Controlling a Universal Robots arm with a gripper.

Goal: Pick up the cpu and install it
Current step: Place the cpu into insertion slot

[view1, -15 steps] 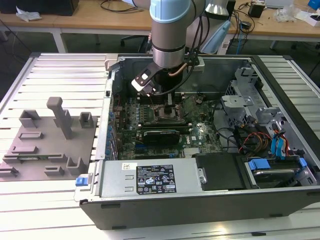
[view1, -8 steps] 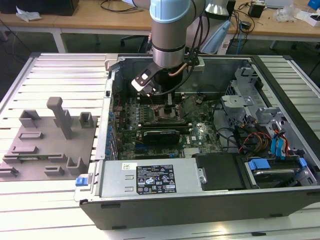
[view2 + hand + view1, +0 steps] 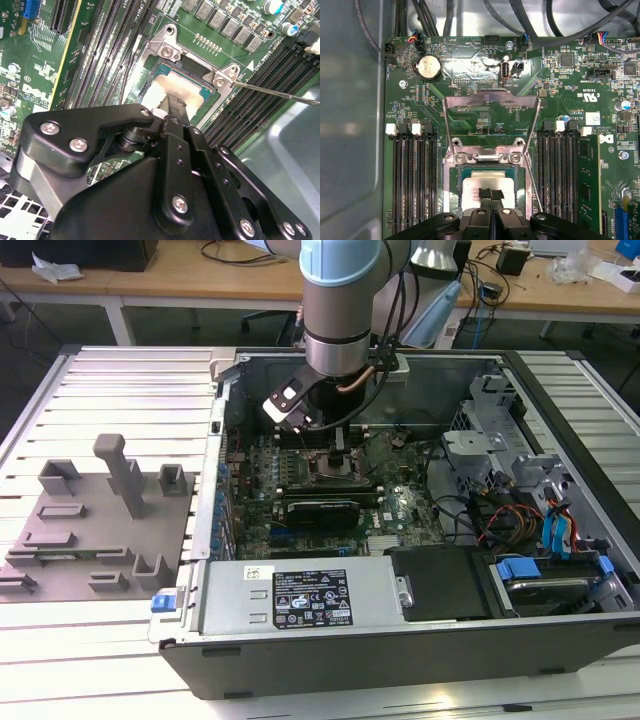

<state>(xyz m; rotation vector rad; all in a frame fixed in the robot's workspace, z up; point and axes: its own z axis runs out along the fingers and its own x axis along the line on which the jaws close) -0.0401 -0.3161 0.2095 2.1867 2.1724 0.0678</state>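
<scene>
The cpu (image 3: pixel 487 184) lies flat in the metal-framed socket (image 3: pixel 456 170) of the green motherboard (image 3: pixel 470 80); its pale silvery top also appears in the second wrist view (image 3: pixel 167 84). My gripper (image 3: pixel 491 194) stands straight over it, fingers shut together with nothing between them, their ribbed tips at the middle of the chip's top. Whether the tips touch the chip or hover just above it I cannot tell. In the exterior view the gripper (image 3: pixel 340 455) reaches down into the open computer case. The socket's load plate (image 3: pixel 491 120) is swung open and stands up behind the chip.
Memory slots (image 3: pixel 415 180) flank the socket on both sides, and its thin lever (image 3: pixel 280 92) sticks out beside it. A black expansion card (image 3: pixel 320 510), the power supply (image 3: pixel 300 595) and a drive cage (image 3: pixel 500 440) crowd the case. A grey tray (image 3: pixel 100 530) with blocks and posts sits outside, toward the exterior view's left.
</scene>
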